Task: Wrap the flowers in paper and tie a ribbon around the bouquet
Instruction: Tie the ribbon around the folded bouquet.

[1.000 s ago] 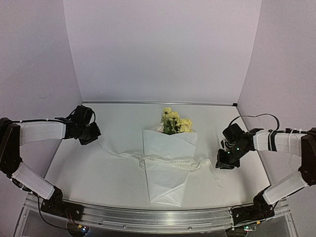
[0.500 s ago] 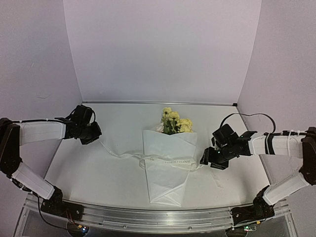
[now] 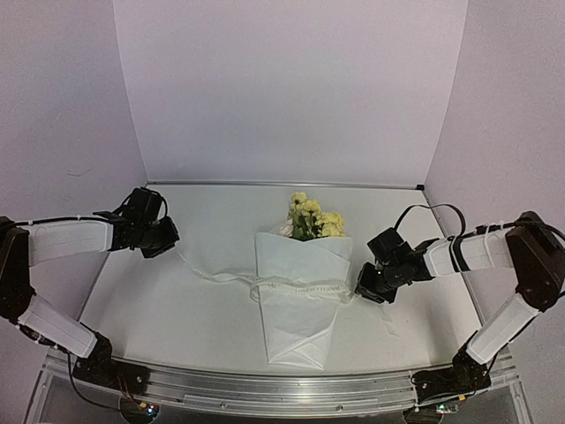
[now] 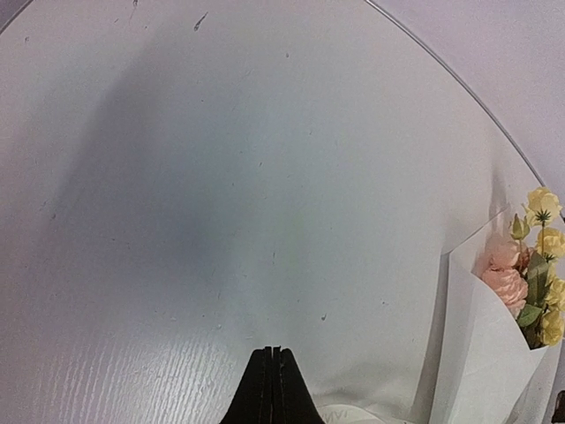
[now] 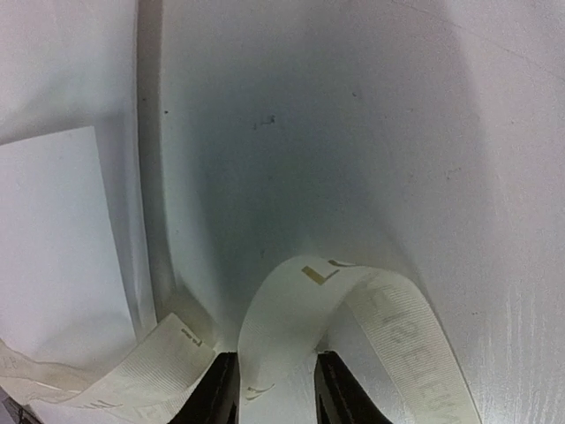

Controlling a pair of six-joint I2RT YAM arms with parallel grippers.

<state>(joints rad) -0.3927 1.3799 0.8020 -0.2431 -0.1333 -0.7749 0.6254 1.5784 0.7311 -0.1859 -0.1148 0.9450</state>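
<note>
Bouquet [image 3: 300, 256]: lies mid-desk [image 3: 177, 309], blooms toward the back wall, cone tip toward the arm bases.
Paper [image 3: 296, 327]: already folded into a cone round the stems, flaps overlapping on top. Wrap step looks done.
Flowers [image 3: 311, 216]: yellow heads stick out of the cone's open end, nothing crushed.
Ribbon [image 3: 305, 288]: lies across the cone's middle, one tail running out each side onto the desk. No knot visible.
Left hand [image 4: 272, 353]: far left, well apart from the bouquet, clenched. In the top view the left tail leads right up to it, so I read it as pinching that end. Its wrist view hides the pinch itself.
Why left: likely an anchor, keeping that tail stretched out so the band can't slide off the cone.
Right hand [image 3: 364, 287]: just beside the cone's right edge, low over the desk, open around the right tail. Its wrist view shows a ribbon loop arching up from between the fingers [image 5: 221, 393].
Why right: a grip close to the cone leaves a short, controllable length for crossing over.
Stage: tying, early.
Next: probably carry the right tail across toward the left one.
Risk: the paper is light, so a hard pull could drag the cone or open the fold. The floppy ribbon may also slip.
</note>
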